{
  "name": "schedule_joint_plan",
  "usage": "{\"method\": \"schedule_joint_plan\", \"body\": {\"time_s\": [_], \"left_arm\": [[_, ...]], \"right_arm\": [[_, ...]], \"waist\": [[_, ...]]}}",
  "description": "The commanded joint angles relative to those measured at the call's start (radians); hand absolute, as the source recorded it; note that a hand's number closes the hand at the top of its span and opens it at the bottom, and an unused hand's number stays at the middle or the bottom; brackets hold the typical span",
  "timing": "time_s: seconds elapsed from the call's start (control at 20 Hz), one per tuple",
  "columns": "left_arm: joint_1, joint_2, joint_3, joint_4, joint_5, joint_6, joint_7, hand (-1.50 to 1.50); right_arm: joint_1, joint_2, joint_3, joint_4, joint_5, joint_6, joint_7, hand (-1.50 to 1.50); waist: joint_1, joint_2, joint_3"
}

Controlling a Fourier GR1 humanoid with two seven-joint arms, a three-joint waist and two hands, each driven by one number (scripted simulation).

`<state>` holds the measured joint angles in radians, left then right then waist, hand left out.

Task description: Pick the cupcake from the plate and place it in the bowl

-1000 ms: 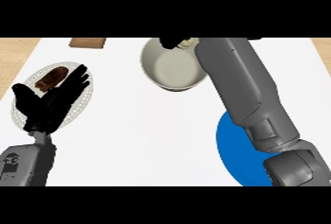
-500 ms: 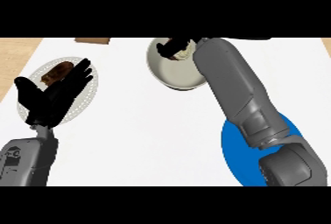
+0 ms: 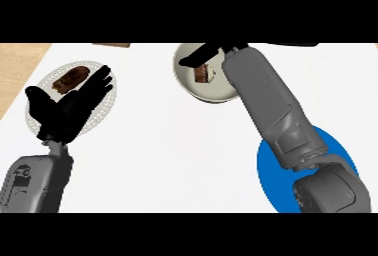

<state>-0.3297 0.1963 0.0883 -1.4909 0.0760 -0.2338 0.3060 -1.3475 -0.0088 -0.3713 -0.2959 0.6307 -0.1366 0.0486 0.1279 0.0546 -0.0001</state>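
Note:
The cupcake (image 3: 201,75), brown with a pale top, sits inside the pale bowl (image 3: 215,93) at the top centre. My right hand (image 3: 204,53) hovers at the bowl's far rim, just above the cupcake, fingers spread and holding nothing. Its grey forearm runs down across the blue plate (image 3: 275,170) at the lower right and hides much of it. My left hand (image 3: 69,107) rests open, fingers up, over a patterned plate at the left.
The patterned plate (image 3: 44,86) at the left carries a brown pastry (image 3: 71,80) just left of my left fingers. The white mat ends at the left on a strip of wooden counter (image 3: 18,65).
The right hand has let go of the cupcake, which now sits in the bowl below the fingers. The left hand stays raised over the patterned plate.

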Motion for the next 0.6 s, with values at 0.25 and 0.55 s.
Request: {"method": "schedule_joint_plan", "body": {"time_s": [0.25, 0.55], "left_arm": [[0.031, 0.004, -0.002, 0.014, -0.009, -0.009, -0.025, 0.0], [0.031, -0.019, -0.006, -0.003, -0.023, 0.03, -0.006, 0.0]], "right_arm": [[-0.013, -0.047, -0.048, 0.022, -0.011, -0.177, -0.101, -1.5], [0.022, -0.157, -0.091, 0.036, -0.031, -0.222, -0.151, -1.5]], "waist": [[-0.013, -0.006, -0.001], [-0.048, -0.022, 0.001]]}}
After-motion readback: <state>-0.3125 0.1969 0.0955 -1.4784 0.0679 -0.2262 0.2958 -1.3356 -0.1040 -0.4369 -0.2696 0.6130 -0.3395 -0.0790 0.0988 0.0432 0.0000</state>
